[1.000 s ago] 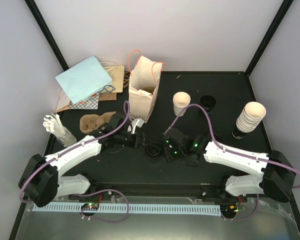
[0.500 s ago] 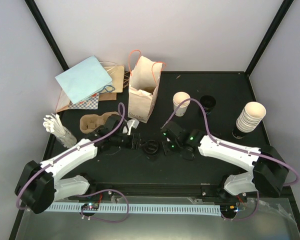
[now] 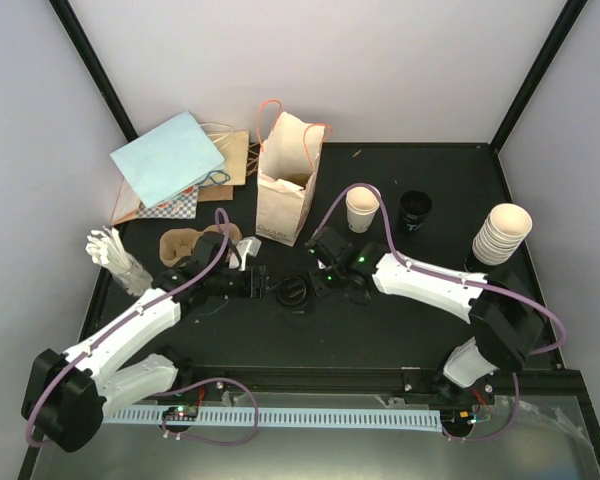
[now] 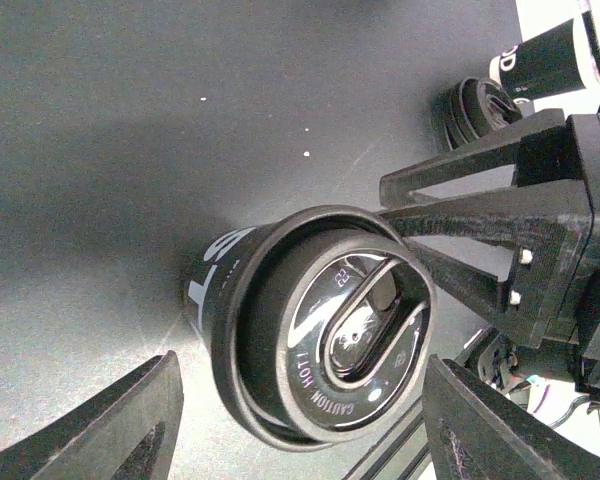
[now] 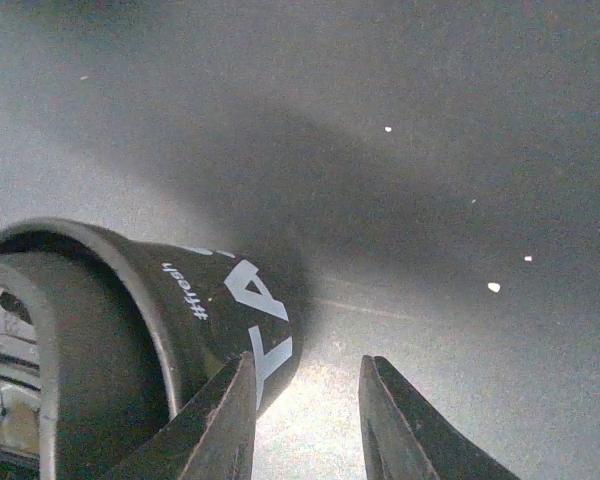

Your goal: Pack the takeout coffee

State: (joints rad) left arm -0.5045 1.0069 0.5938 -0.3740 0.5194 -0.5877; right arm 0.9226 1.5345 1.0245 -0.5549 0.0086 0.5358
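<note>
A takeout coffee cup [image 3: 294,293], black with white lettering and a black lid, stands upright on the table. In the left wrist view its lid [image 4: 355,345] faces the camera. My left gripper [image 4: 300,420] is open and straddles the lid end, with a gap at its left finger [image 4: 110,430]. From the other side my right gripper [image 3: 317,280] reaches the cup. It is open [image 5: 305,400] with only bare table between its fingers. Its left fingertip [image 5: 220,420] rests beside the cup's wall [image 5: 220,300]. An unlidded cream cup [image 3: 362,208] stands upright behind.
The paper bag [image 3: 285,180] with orange handles stands open behind the grippers. A brown pulp tray [image 3: 180,245] lies left of it. A black cup [image 3: 415,207] and a stack of cream cups [image 3: 502,232] stand at right. Stirrers [image 3: 115,255] and flat bags [image 3: 170,160] sit at left.
Both grippers and the coffee cup have shifted left and slightly away from the arm bases. The right arm has stretched further left. The left jaws have widened a little.
</note>
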